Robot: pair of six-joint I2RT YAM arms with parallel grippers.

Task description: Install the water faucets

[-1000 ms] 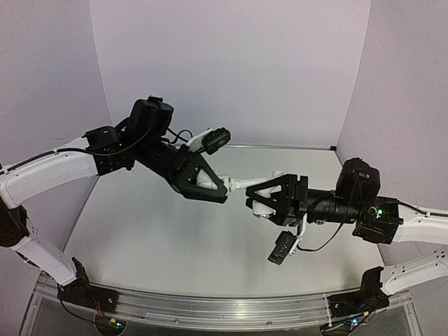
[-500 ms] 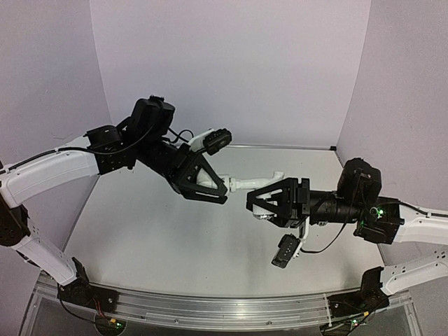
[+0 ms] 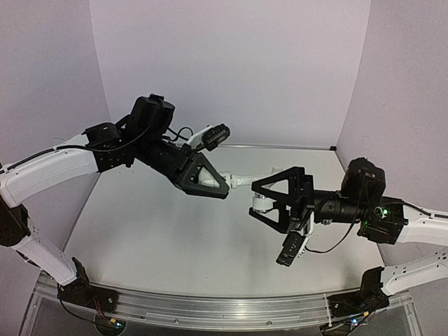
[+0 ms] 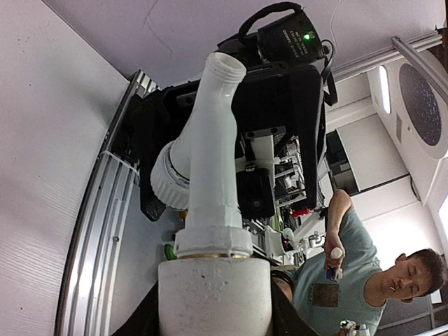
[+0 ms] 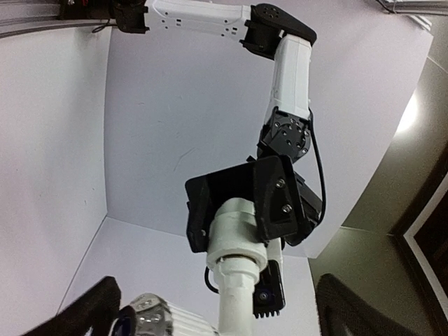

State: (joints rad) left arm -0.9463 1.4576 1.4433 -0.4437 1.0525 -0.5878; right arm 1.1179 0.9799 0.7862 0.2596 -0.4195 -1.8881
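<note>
Centre of the overhead view: my left gripper is clamped on the white fitting, the tap projecting from it. My right gripper is spread wide, its fingers on either side of the ribbed knob.

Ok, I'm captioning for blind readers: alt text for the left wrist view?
A white fitting is clamped in the left fingers, the tap rising from it, spout upward, between the open right fingers; a person is behind.

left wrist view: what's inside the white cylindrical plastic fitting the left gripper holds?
The small white plastic tap enters the white cylindrical plastic fitting; a brass-coloured ring shows at its mouth. The threads and their depth are hidden by its wall.
</note>
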